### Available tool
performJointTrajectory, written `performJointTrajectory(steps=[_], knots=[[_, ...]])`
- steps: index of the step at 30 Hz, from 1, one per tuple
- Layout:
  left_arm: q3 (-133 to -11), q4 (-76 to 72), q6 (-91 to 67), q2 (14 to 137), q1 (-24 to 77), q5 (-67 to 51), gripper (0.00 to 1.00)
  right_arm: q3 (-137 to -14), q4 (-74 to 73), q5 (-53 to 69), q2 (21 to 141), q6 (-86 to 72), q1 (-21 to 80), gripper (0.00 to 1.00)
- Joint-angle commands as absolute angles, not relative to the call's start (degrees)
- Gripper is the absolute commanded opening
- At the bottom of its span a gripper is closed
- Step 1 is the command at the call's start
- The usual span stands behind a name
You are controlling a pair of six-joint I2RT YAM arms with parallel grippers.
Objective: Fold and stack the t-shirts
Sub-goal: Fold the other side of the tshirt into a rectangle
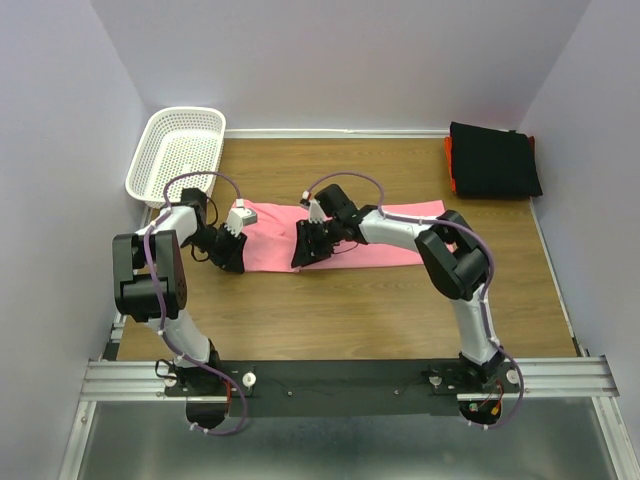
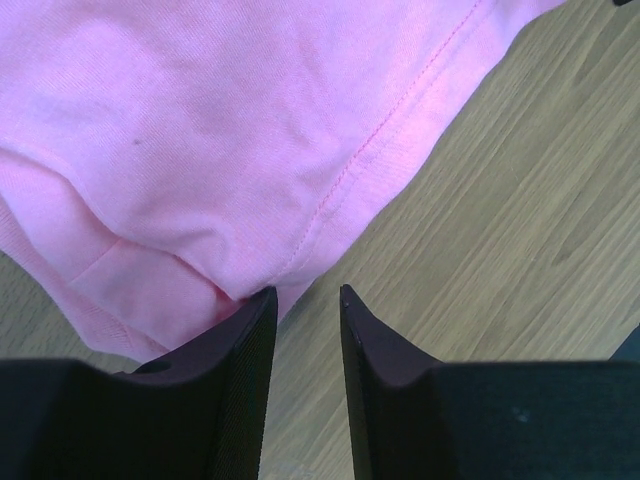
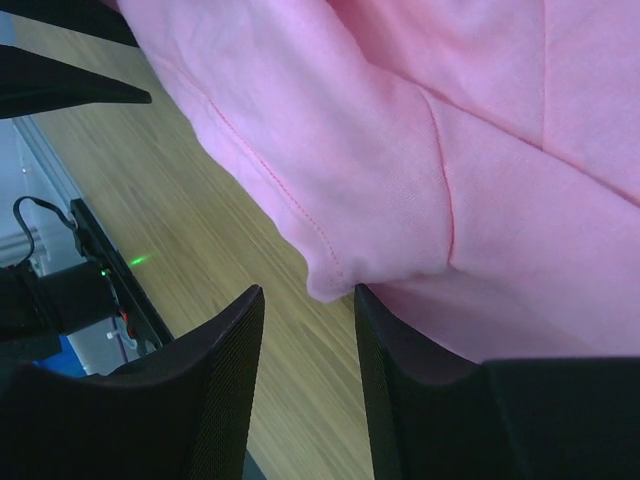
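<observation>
A pink shirt (image 1: 345, 232) lies spread as a long band across the middle of the wooden worktop (image 1: 330, 310), its long edges running left to right; both arms reach in over it from the near side. The left pincer (image 1: 232, 256) is low at the shirt's left end, near the front edge; the right pincer (image 1: 306, 246) is low over the front edge about a third of the way along the band from the left, and the two are close together.

In the left wrist view the shirt (image 2: 200, 130) fills the upper left, with a stitched hem running down to a corner; that corner lies just at the tip of one of the dark fingers (image 2: 235, 370); the left pincer (image 2: 305, 296) is narrowly parted, bare wood showing in the slit between its jaws, and no cloth is clamped.

In the right wrist view the shirt (image 3: 450, 150) shows a folded layer with a seam and a rounded corner; that corner sits right at the mouth of the right pincer (image 3: 308, 293), whose fingers (image 3: 220, 380) stand a little apart with wood visible between them; it grips nothing.

A white basket (image 1: 142, 170) stands at the far left corner of the worktop; a black pile (image 1: 492, 160) of folded cloth, with an orange edge showing on its left side, rests at the far right corner, well apart from the shirt.
</observation>
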State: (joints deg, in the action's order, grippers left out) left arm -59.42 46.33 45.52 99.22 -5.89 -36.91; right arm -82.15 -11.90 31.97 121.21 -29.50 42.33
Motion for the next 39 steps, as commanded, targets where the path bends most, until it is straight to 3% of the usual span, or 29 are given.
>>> performJointTrajectory(steps=[1,11,13,17,23,26,39], knots=[[-60.21,45.27,45.44,99.84,-5.98,-39.46,0.39,-83.5,-10.81,33.13,124.01,-31.46,42.89,0.48],[-60.03,45.0,45.35,99.93,-5.98,-39.81,0.34,-83.67,-10.55,33.66,125.85,-33.22,43.15,0.44],[-60.12,45.09,45.53,100.11,-5.89,-39.99,0.31,-84.2,-10.63,34.01,126.21,-33.49,43.24,0.39],[-60.38,45.79,46.05,99.84,-6.06,-40.17,0.14,-85.08,-10.63,34.54,126.21,-33.22,43.16,0.2],[-61.26,47.99,47.02,99.23,-6.42,-40.08,0.04,-84.99,-10.72,34.72,124.37,-32.61,43.15,0.01],[-61.52,48.34,47.02,98.44,-6.77,-39.73,0.0,-85.08,-10.72,34.63,123.49,-32.35,43.16,0.01],[-64.6,50.1,46.58,95.8,-7.21,-39.82,0.0,-86.13,-10.72,33.84,120.32,-32.34,41.75,0.01]])
